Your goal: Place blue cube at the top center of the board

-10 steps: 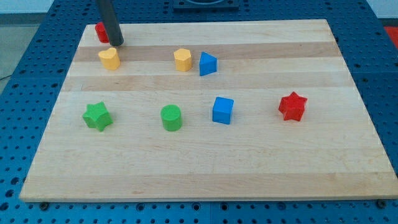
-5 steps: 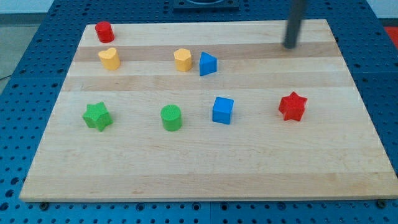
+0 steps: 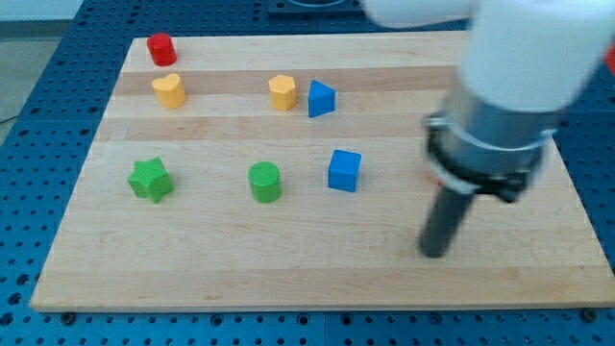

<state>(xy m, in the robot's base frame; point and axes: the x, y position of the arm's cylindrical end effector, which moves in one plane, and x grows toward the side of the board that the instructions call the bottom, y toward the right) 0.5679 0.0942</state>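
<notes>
The blue cube (image 3: pixel 344 170) sits on the wooden board (image 3: pixel 211 250), a little right of its middle. My tip (image 3: pixel 434 254) is down on the board toward the view's bottom right, well right of and below the blue cube, not touching any block. The arm's white and grey body fills the view's upper right and hides the red star almost fully; only a red sliver (image 3: pixel 432 180) shows at its edge.
A blue triangular block (image 3: pixel 321 99) and a yellow block (image 3: pixel 282 91) lie above the cube. A yellow heart-like block (image 3: pixel 168 89) and a red cylinder (image 3: pixel 160 48) are at the top left. A green star (image 3: pixel 151 179) and a green cylinder (image 3: pixel 264 182) lie left.
My tip swept from the top left, across to the top right, then down to the bottom right. The arm now covers the red star. No block has moved.
</notes>
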